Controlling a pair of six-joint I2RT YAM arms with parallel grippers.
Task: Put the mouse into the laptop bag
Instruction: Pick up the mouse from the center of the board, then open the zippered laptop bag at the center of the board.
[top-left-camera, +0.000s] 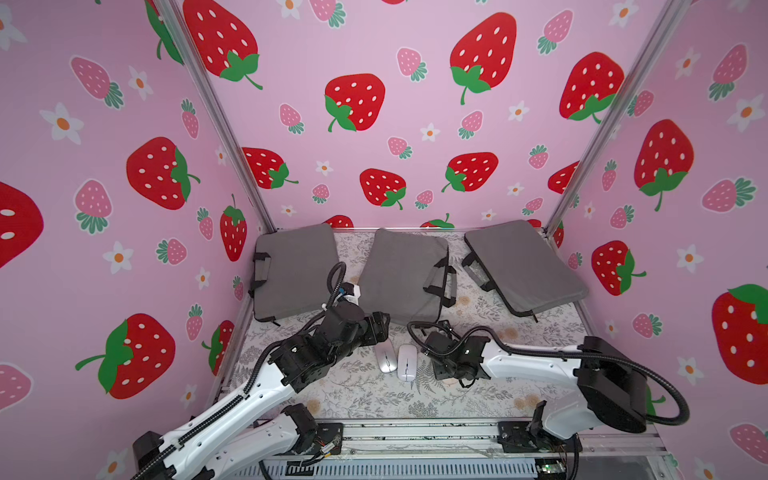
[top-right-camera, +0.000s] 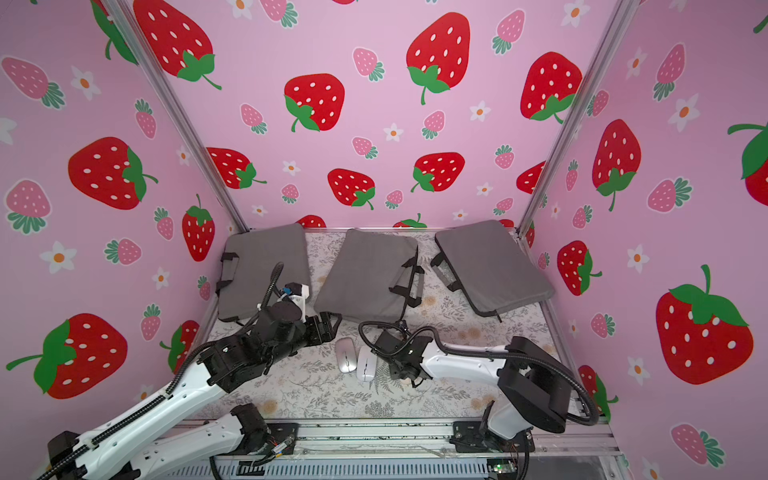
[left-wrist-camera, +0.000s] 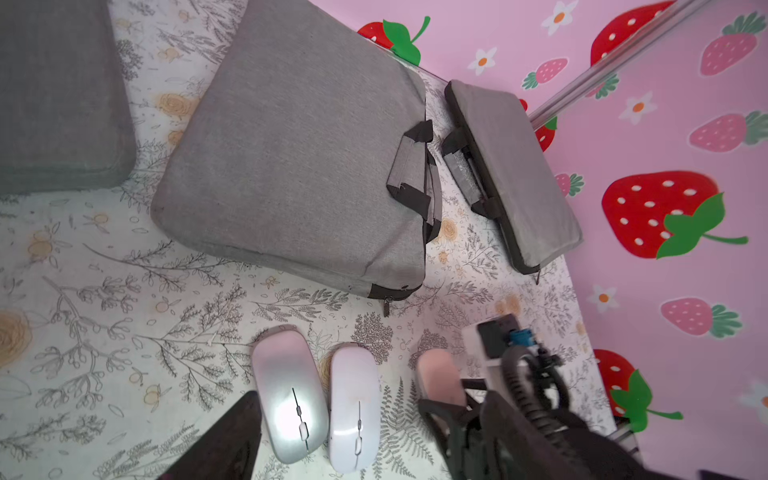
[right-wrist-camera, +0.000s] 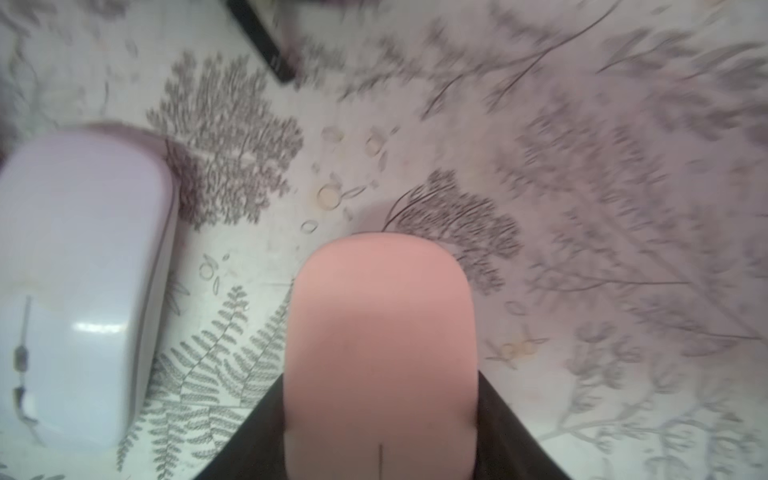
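Observation:
A pink mouse (right-wrist-camera: 380, 324) sits between the black fingers of my right gripper (right-wrist-camera: 382, 374), which is shut on its two sides low over the floral table. It also shows in the left wrist view as the pink mouse (left-wrist-camera: 440, 376). To its left a white mouse (top-left-camera: 407, 362) and a silver mouse (top-left-camera: 385, 358) lie side by side. My left gripper (top-left-camera: 380, 326) hangs open just behind the silver mouse, holding nothing. Three grey laptop bags lie at the back: left (top-left-camera: 295, 270), middle (top-left-camera: 401, 274), right (top-left-camera: 523, 266). I cannot tell whether any zip is open.
Pink strawberry walls (top-left-camera: 415, 124) close in the table on three sides. A metal rail (top-left-camera: 415, 432) with both arm bases runs along the front edge. The middle bag's handles (left-wrist-camera: 411, 174) face the right bag.

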